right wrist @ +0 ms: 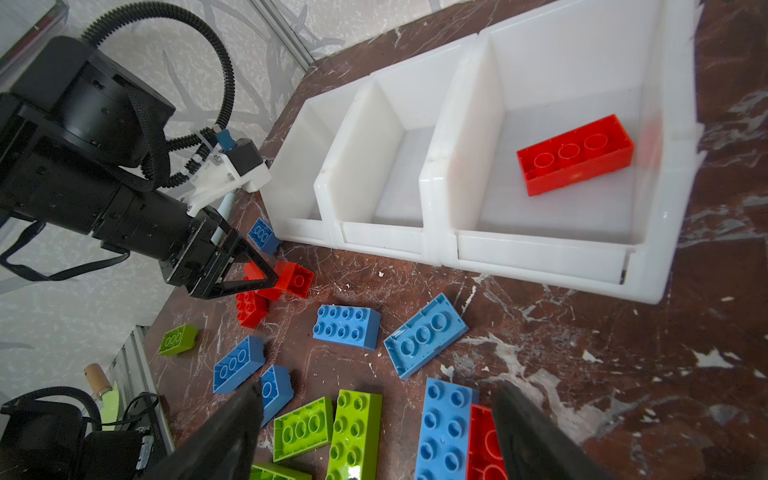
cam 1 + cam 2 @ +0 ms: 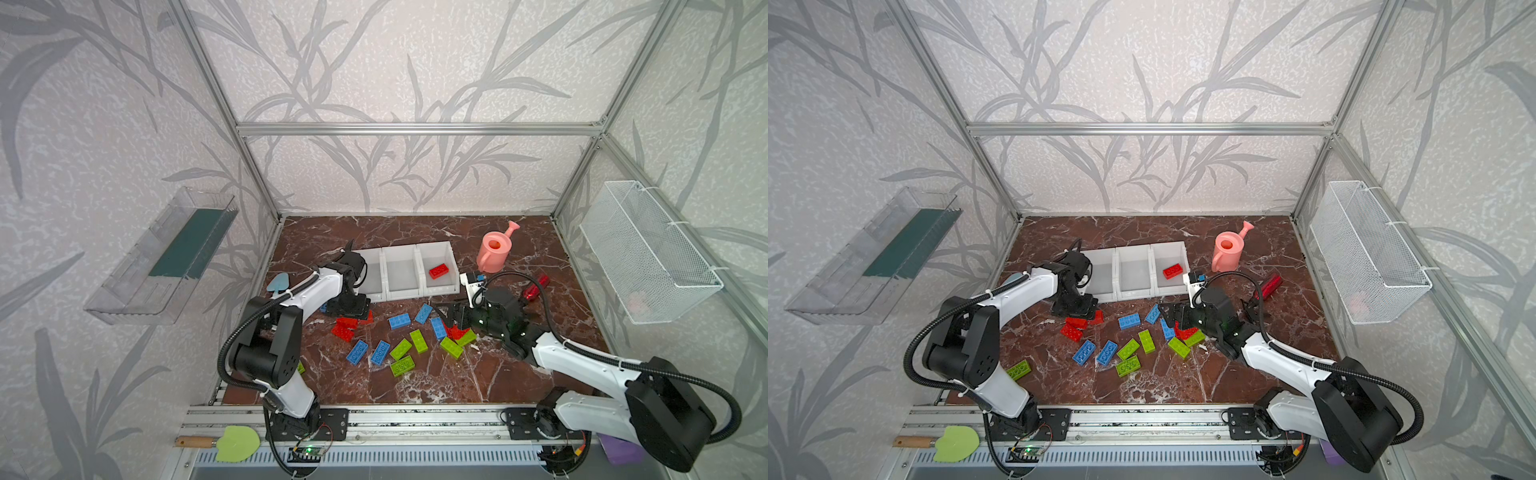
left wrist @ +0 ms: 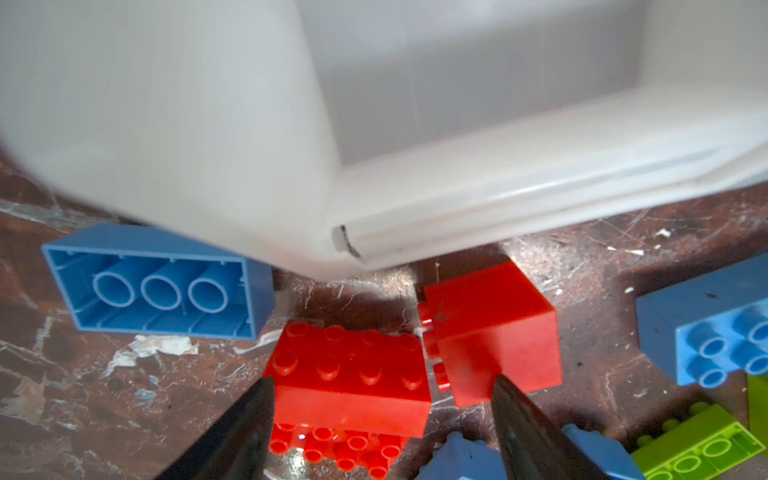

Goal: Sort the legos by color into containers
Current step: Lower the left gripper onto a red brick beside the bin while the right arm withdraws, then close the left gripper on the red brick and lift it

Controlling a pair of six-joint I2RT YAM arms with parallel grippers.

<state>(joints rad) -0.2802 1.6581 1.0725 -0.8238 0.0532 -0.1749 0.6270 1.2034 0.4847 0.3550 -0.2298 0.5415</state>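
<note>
While the left claw (image 3: 382, 380) stands spread above the red cluster, I judge the step in hand to be the pick of a red brick (image 3: 349, 374). It lies studs up on the tabletop (image 2: 457, 382), just near of the left end of the containers (image 2: 401, 293). The claw's fingers (image 3: 249, 415) sit either side of that brick and nothing is clamped yet. 1 finger is at the brick's end. The other stands off it and overlaps the corner of a 2nd red brick (image 3: 490, 332), which lies on its side touching the target. Studs of a 3rd red piece (image 3: 332, 449) show under the target's near edge, so I suspect it rests slightly tilted.

To do this well I would nudge the claw until the neighbour is outside both fingers. I would settle low enough to press on the flat end walls rather than the studs. Then I would squeeze and lift straight up, so the other 2 reds are not dragged along.

The rest of the legos (image 2: 401, 348) lie scattered near of the containers, blue and green toward the middle. The only binned brick (image 1: 575, 153) I can see is red and sits in the right container. The carry would therefore cross toward the right claw (image 1: 378, 386), which hangs released and empty over the legos at the right of the scatter. I would travel high there.
</note>
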